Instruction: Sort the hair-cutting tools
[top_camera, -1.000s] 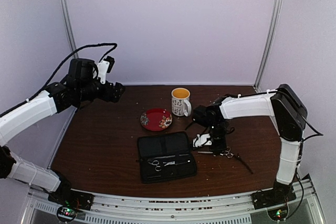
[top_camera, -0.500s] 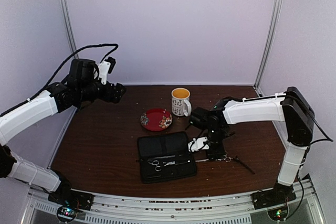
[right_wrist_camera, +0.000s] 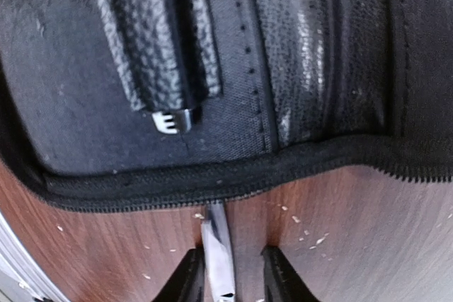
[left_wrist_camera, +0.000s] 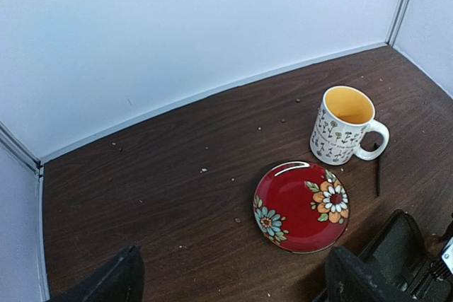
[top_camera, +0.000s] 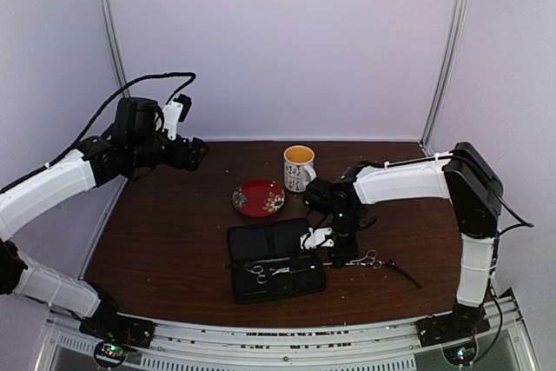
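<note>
Right wrist view gives me the best look at the loose scissors (right_wrist_camera: 218, 245). One silver blade lies on the wood between the fingers of the right gripper (right_wrist_camera: 232, 270), just outside the zipped rim of the black case (right_wrist_camera: 212, 175). The jaws stand partly apart. The blade sits close to one finger and a strip of table shows on the other side, so I read the gripper as released, not clamped. From the top camera, those scissors lie on the table (top_camera: 174, 241) just right of the case, ring handles to the right and blade pointing left under the gripper. Just right of the handles lies a thin black stick (top_camera: 401, 272), slanting toward the near right. The other scissors (top_camera: 265, 270) lie inside the open case, on its near half, rings to the left. In the wrist picture a small silver toothed end (right_wrist_camera: 170, 122) pokes out from under a leather loop in the case — I can't tell what it belongs to. A second black stick (left_wrist_camera: 376, 171) lies on the wood just right of the mug (left_wrist_camera: 343, 125), which stands upright beyond the case with its handle toward the right. The red flowered saucer (left_wrist_camera: 301, 206) sits near-left of the mug, close to the case's far edge. The left gripper (left_wrist_camera: 233, 259) hangs high over the far left of the table, fingers spread wide — nothing between them.
</note>
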Robot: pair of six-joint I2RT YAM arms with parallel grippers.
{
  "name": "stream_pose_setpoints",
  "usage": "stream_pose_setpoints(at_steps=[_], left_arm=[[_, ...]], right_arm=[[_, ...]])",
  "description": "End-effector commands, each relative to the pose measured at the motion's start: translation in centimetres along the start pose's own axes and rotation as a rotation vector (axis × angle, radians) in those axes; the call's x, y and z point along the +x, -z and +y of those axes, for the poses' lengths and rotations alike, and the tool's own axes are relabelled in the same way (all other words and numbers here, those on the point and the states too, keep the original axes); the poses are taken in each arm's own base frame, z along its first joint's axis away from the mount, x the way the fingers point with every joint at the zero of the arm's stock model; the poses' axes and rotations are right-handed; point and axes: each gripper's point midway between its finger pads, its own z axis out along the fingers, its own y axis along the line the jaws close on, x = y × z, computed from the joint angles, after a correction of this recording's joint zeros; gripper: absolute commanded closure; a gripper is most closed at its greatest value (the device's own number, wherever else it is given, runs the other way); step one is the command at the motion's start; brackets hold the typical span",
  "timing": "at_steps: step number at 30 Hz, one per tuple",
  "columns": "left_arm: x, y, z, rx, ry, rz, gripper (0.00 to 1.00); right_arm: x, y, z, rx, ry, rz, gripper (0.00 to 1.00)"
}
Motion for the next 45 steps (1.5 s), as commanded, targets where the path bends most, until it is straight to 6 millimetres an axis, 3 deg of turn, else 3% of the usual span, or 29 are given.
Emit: stream_pose_setpoints(at_steps=[1,6,12,15,22,31,39,45], left_arm=[[-2.3,1.0,-0.2,0.013,-0.008,-0.062,0.09],[-2.4,1.1,-0.2,0.016,-0.007,-0.066,0.09],[-2.6,1.3,-0.2,0.015,-0.01,-0.071,0.09],[-2.6,1.4,-0.2,0.017,-0.01,-0.074,0.09],[-2.7,1.4,-0.5,0.035,-0.007,-0.075,0.09],[-2.4,1.2,-0.4,0.031,-0.008,-0.067,0.09],[-2.3,1.0,-0.5,0.032,-0.009,-0.063,0.09],[-2.2,0.9,-0.5,0.033,-0.009,-0.06,0.09]], right_arm=[[0.3,-1.2,0.0,-0.023,-0.028,0.024,0.78],[-0.2,-0.7,-0.8,0.017,-0.052,0.001,0.85],[0.4,1.4,-1.0,0.041,-0.083,-0.034,0.62],[1.6,1.9,-1.1,0.041,-0.111,-0.027,0.59],[4.3,0.5,-1.4,0.052,-0.135,0.024,0.59],[5.4,-1.1,-1.2,0.051,-0.131,0.077,0.61],[6.8,-1.0,-1.6,0.11,-0.139,0.114,0.61],[7.1,-1.5,-1.6,0.137,-0.149,0.113,0.71]])
